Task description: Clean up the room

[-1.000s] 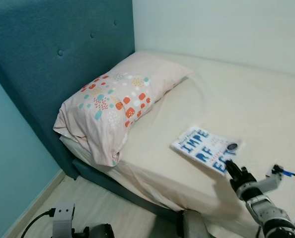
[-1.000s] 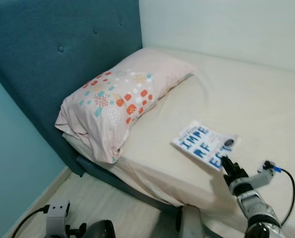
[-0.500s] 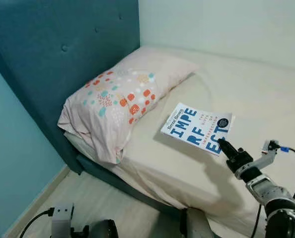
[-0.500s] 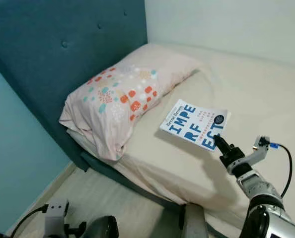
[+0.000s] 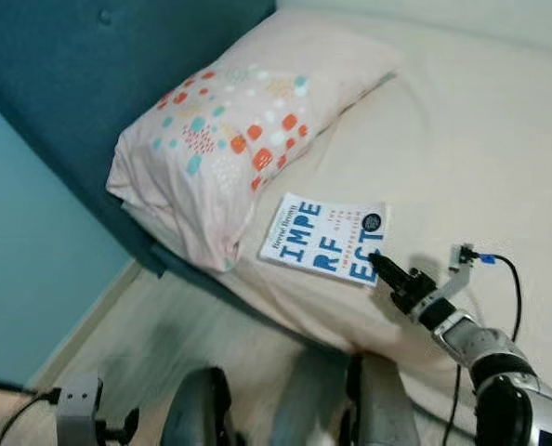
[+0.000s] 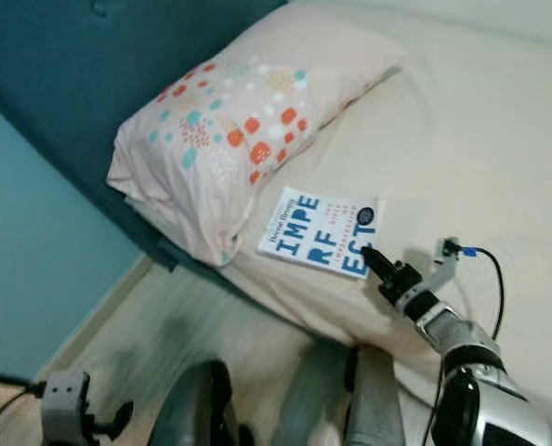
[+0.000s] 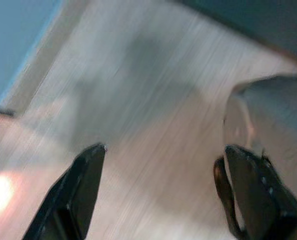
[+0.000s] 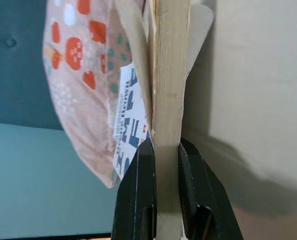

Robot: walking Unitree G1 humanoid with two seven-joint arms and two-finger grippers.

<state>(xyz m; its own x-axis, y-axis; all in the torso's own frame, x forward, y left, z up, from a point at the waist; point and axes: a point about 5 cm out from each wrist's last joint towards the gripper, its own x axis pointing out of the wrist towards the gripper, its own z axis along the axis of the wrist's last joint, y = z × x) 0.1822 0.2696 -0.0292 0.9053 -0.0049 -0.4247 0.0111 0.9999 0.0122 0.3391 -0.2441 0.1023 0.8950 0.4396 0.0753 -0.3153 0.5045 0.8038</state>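
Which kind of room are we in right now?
Most likely a bedroom: a bed with a cream sheet, a pink patterned pillow against a teal padded headboard, and pale wood flooring beside it.

The book (image 5: 327, 239) — a white paperback with big blue cover lettering — sits clamped by one corner between the jaws of the right gripper (image 5: 378, 265), cover up. Its cream page block runs straight out ahead of the fingertips — covers flaring slightly apart.
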